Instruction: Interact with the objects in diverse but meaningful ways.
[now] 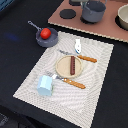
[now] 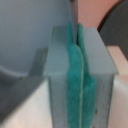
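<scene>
Gripper [image 2: 80,85] green pads closed on a grey pot's rim. Red tomato [image 1: 45,33] sits in grey long-handled saucepan [image 1: 46,39]; brown sausage [image 1: 72,64] on round beige plate [image 1: 62,69].

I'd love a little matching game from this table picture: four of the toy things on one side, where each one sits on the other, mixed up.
Things:
1. tomato
2. sausage
3. blue cup
4. white shaker

Places:
A. on the round plate in the middle of the placemat
B. inside the long-handled saucepan
C. on the placemat's far edge, beyond the plate
D. on the placemat's near corner, at the exterior view's left

Pairs: 1-B, 2-A, 3-D, 4-C
</scene>
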{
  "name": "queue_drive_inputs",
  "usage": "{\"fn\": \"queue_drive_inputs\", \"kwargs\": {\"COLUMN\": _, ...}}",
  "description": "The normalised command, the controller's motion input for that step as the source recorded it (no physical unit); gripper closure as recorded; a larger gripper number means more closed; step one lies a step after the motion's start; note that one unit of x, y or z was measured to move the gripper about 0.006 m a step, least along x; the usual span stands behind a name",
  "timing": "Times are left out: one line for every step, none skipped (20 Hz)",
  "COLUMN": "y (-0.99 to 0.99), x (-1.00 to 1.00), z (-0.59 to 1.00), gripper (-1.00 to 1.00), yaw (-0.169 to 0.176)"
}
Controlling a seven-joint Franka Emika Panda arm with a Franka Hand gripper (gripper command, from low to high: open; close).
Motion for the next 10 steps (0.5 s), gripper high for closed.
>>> {"fn": "queue_drive_inputs", "kwargs": {"y": -0.09, "x": -0.80, "z": 0.40, "gripper": 1.00, "yaw": 0.020}}
{"fn": "queue_drive_inputs", "kwargs": {"y": -0.13, "x": -0.81, "z": 0.35, "gripper": 1.00, "yaw": 0.029}}
{"fn": "queue_drive_inputs", "kwargs": {"y": -0.17, "x": -0.81, "z": 0.27, "gripper": 1.00, "yaw": 0.033}}
{"fn": "queue_drive_inputs", "kwargs": {"y": -0.22, "x": -0.82, "z": 0.18, "gripper": 1.00, "yaw": 0.035}}
{"fn": "queue_drive_inputs", "kwargs": {"y": -0.33, "x": -0.83, "z": 0.07, "gripper": 1.00, "yaw": 0.040}}
{"fn": "queue_drive_inputs", "kwargs": {"y": -0.40, "x": -0.83, "z": 0.00, "gripper": 1.00, "yaw": 0.040}}
{"fn": "queue_drive_inputs", "kwargs": {"y": -0.45, "x": -0.81, "z": -0.04, "gripper": 1.00, "yaw": 0.038}}
{"fn": "queue_drive_inputs", "kwargs": {"y": -0.49, "x": -0.82, "z": -0.13, "gripper": 1.00, "yaw": 0.031}}
{"fn": "queue_drive_inputs", "kwargs": {"y": -0.51, "x": -0.83, "z": -0.20, "gripper": 1.00, "yaw": 0.026}}
{"fn": "queue_drive_inputs", "kwargs": {"y": -0.52, "x": -0.83, "z": -0.24, "gripper": 1.00, "yaw": 0.030}}
